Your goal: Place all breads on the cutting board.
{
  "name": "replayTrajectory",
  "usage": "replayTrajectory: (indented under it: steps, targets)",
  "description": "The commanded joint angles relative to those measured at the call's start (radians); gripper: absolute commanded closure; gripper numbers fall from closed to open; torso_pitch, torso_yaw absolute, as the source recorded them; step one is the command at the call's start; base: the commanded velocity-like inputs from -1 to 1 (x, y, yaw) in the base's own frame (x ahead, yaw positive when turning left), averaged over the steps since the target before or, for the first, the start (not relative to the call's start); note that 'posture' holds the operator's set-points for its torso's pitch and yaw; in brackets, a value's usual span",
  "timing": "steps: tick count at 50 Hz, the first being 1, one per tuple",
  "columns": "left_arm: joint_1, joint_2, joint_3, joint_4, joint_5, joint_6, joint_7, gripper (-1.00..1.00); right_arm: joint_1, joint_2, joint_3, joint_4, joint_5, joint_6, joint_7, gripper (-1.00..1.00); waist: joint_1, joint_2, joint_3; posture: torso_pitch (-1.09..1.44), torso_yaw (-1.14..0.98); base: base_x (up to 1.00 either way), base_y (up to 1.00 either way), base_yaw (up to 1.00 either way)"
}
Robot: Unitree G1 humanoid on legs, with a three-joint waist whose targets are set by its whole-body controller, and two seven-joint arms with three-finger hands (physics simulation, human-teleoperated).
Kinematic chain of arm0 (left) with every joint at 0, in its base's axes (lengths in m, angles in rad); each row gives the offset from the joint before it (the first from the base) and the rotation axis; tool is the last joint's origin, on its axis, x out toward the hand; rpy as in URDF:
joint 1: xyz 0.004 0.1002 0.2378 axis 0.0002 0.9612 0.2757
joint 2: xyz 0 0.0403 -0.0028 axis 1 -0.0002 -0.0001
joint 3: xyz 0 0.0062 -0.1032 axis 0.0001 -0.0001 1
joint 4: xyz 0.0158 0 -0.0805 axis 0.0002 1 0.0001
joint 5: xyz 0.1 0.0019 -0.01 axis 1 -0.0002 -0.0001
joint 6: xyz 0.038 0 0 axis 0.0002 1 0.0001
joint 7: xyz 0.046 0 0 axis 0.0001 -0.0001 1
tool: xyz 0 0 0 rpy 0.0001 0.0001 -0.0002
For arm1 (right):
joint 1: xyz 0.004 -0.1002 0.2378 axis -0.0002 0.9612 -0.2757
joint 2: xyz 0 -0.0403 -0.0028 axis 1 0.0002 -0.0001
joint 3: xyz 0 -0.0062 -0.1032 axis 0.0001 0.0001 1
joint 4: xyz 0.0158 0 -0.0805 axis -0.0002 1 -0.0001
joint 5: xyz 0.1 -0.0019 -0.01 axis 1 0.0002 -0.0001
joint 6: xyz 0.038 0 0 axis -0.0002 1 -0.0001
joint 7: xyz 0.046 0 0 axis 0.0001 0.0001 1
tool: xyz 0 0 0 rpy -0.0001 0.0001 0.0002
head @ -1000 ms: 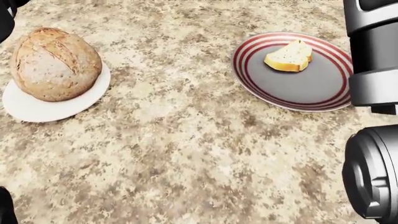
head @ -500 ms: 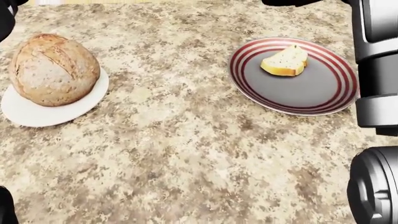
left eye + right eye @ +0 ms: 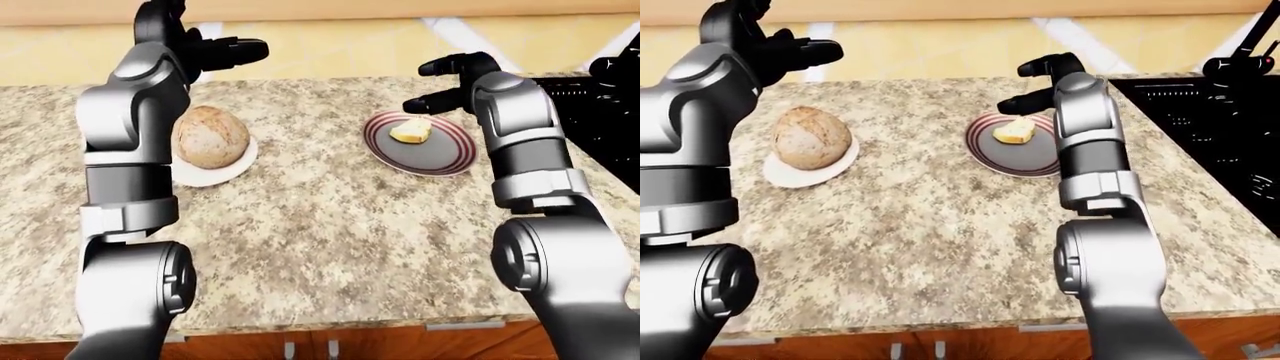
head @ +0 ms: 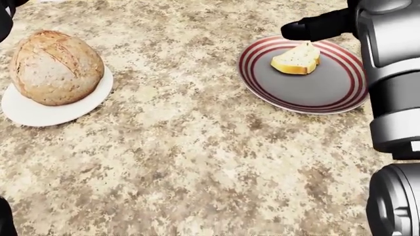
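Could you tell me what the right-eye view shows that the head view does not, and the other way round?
Only the right-eye view shows the black sink at its right, the counter's near edge with the cabinets beneath, the left hand raised and open, and more of both arms. Only the head view shows the scored crust of the round loaf close up. Both show the loaf on its white plate, the bread slice on the striped plate, and the open right hand above that slice. Neither shows a cutting board.
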Motion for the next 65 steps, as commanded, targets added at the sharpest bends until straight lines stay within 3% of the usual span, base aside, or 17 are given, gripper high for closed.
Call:
replayTrajectory:
  steps: [1,20,23,29,43,47,57,65]
  targets:
    - [-0.037,0.012,0.008,-0.041,0.000,-0.030,0.001,-1.00,-0.042,-0.011,-0.002,-0.014,0.001,-0.061,-0.023,-0.28,0.000,-0.001,-0.035,0.00,0.00,0.00,0.00,0.00]
    - [-0.031,0.014,0.009,-0.049,-0.008,-0.026,0.003,-1.00,-0.011,-0.006,-0.007,0.059,0.035,-0.118,-0.087,-0.29,0.003,-0.003,-0.039,0.00,0.00,0.00,0.00,0.00]
    - [-0.034,0.017,0.009,-0.034,-0.005,-0.037,0.000,-1.00,0.000,-0.013,0.028,0.076,-0.009,-0.152,-0.110,-0.29,0.002,-0.003,-0.040,0.00,0.00,0.00,0.00,0.00]
    - [-0.032,0.014,0.009,-0.041,-0.008,-0.031,0.002,-1.00,0.004,-0.004,0.038,0.070,-0.070,-0.174,-0.126,-0.29,0.003,-0.002,-0.042,0.00,0.00,0.00,0.00,0.00]
    - [-0.034,0.011,0.008,-0.047,-0.012,-0.025,0.003,-1.00,0.007,0.012,0.033,0.076,-0.131,-0.203,-0.134,-0.30,0.002,-0.002,-0.041,0.00,0.00,0.00,0.00,0.00]
    - [-0.036,0.013,0.008,-0.048,-0.012,-0.023,0.003,-1.00,-0.005,0.013,0.030,0.087,-0.135,-0.206,-0.134,-0.44,0.001,-0.002,-0.041,0.00,0.00,0.00,0.00,0.00]
    - [-0.027,0.012,0.009,-0.061,-0.017,-0.017,0.006,-1.00,0.007,0.022,0.032,0.099,-0.145,-0.216,-0.141,-0.53,0.002,-0.002,-0.040,0.00,0.00,0.00,0.00,0.00]
    - [-0.032,0.008,0.007,-0.048,-0.016,-0.026,0.005,-1.00,0.016,0.030,0.030,0.116,-0.145,-0.229,-0.151,-0.49,0.002,-0.002,-0.040,0.00,0.00,0.00,0.00,0.00]
